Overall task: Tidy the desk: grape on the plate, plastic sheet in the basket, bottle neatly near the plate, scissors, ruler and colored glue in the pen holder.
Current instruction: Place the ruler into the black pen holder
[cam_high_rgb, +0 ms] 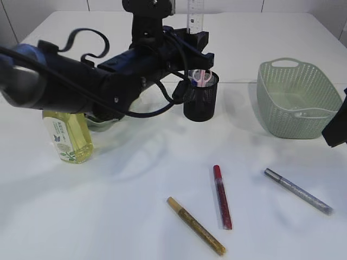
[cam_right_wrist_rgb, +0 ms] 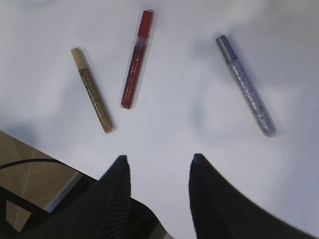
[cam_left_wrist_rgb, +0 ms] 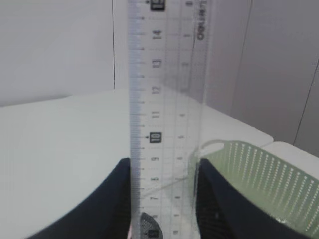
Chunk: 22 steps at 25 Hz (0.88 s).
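Ruler [cam_left_wrist_rgb: 167,114] insertion in hand: left end effector [cam_left_wrist_rgb: 162,199] clamps the clear ruler upright between its fingers, in front of the black mesh pen holder [cam_high_rgb: 200,97] at the back of the desk [cam_high_rgb: 135,211]. My read: lower end is still above and short of the holder mouth; exact height hidden by the arm. To do it well, keep the ruler vertical, go straight down once over the holder, steer off the pink-handled scissors [cam_high_rgb: 198,76] already inside, and release only once the tip is well below the rim, or it may tip the holder or topple out.

Ruler: transparent plastic, black graduations, thin and flat, likely slippery in the grip.

Right end effector [cam_right_wrist_rgb: 158,172] is about half open, empty, hovering over the three glitter glue pens on the desk: gold [cam_right_wrist_rgb: 92,89], red [cam_right_wrist_rgb: 136,59], silver [cam_right_wrist_rgb: 245,92]. All three still to go. Green basket [cam_high_rgb: 295,97] stands right of the holder.
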Each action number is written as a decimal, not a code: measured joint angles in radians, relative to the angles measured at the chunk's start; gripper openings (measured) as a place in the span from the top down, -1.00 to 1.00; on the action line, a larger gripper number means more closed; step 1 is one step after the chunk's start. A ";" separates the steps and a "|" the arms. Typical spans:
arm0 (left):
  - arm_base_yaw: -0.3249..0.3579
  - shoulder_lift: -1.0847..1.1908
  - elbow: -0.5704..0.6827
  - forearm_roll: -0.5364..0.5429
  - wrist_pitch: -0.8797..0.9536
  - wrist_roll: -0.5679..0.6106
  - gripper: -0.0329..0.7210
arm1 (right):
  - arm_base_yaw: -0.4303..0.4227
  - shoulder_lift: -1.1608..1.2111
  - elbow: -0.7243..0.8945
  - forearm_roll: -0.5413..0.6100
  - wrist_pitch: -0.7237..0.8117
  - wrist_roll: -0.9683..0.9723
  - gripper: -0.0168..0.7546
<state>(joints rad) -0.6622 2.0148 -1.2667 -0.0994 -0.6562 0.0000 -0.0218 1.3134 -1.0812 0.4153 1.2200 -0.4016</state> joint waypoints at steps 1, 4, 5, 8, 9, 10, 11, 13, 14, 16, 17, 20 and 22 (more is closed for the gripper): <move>0.002 0.022 -0.012 0.000 -0.038 0.000 0.17 | 0.000 0.000 0.000 0.000 -0.002 -0.002 0.12; 0.008 0.098 -0.081 0.000 -0.075 0.000 0.17 | 0.000 0.000 0.000 0.000 -0.002 -0.008 0.12; 0.009 0.124 -0.107 0.000 -0.082 0.000 0.17 | 0.000 0.000 0.000 0.000 -0.002 -0.013 0.12; 0.013 0.187 -0.202 0.000 -0.084 0.000 0.17 | 0.000 0.000 0.000 0.000 -0.002 -0.020 0.12; 0.013 0.206 -0.227 0.000 -0.084 0.000 0.17 | 0.000 0.000 0.000 0.000 -0.002 -0.023 0.12; 0.013 0.225 -0.255 0.000 -0.084 0.000 0.17 | 0.000 0.000 0.000 0.000 -0.002 -0.023 0.12; 0.014 0.242 -0.280 0.000 -0.079 0.000 0.17 | 0.000 0.000 0.000 0.000 -0.002 -0.023 0.12; 0.019 0.271 -0.319 0.000 -0.069 0.000 0.17 | 0.000 0.000 0.000 0.000 -0.002 -0.025 0.12; 0.021 0.287 -0.339 0.000 -0.060 0.000 0.17 | 0.000 0.000 0.000 0.000 -0.002 -0.025 0.12; 0.030 0.315 -0.374 -0.005 -0.033 0.000 0.17 | 0.000 0.000 0.000 0.000 -0.002 -0.025 0.12; 0.034 0.328 -0.391 -0.007 -0.021 0.000 0.17 | 0.000 0.000 0.000 0.000 -0.002 -0.025 0.12; 0.043 0.353 -0.424 -0.010 0.016 0.000 0.17 | 0.000 0.000 0.000 0.000 -0.004 -0.029 0.12; 0.046 0.360 -0.433 -0.010 0.028 0.000 0.17 | 0.000 0.000 0.000 0.000 -0.004 -0.029 0.12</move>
<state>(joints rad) -0.6166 2.3748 -1.6998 -0.1099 -0.6283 0.0000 -0.0218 1.3134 -1.0812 0.4153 1.2163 -0.4305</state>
